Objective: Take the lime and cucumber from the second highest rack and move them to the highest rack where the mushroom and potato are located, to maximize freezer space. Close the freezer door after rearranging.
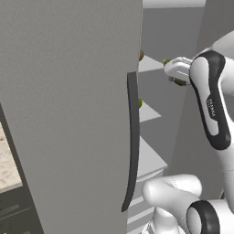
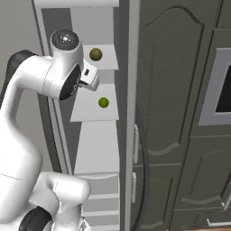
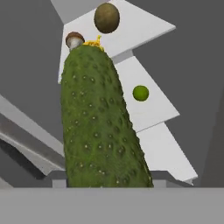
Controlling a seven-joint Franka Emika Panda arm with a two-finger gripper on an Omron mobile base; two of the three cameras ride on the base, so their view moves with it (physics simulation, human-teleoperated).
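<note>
The cucumber [image 3: 100, 118] filled the centre of the hand view, warty and dark green with a yellow tip. It hid the fingertips, so the narrow gripper [image 1: 179, 71], at the upper right of the left base view, was clamped on it. A brown-capped mushroom [image 3: 75, 40] peeked out behind its tip. The smooth brown potato [image 3: 106, 18] sat on the top pale shelf and the small round lime [image 3: 140, 93] one shelf lower. The matte grey freezer door [image 1: 68, 114] stood shut, covering the freezer [image 2: 97, 149].

Potato [image 3: 106, 17], mushroom [image 3: 75, 40] crowd top rack.
</note>
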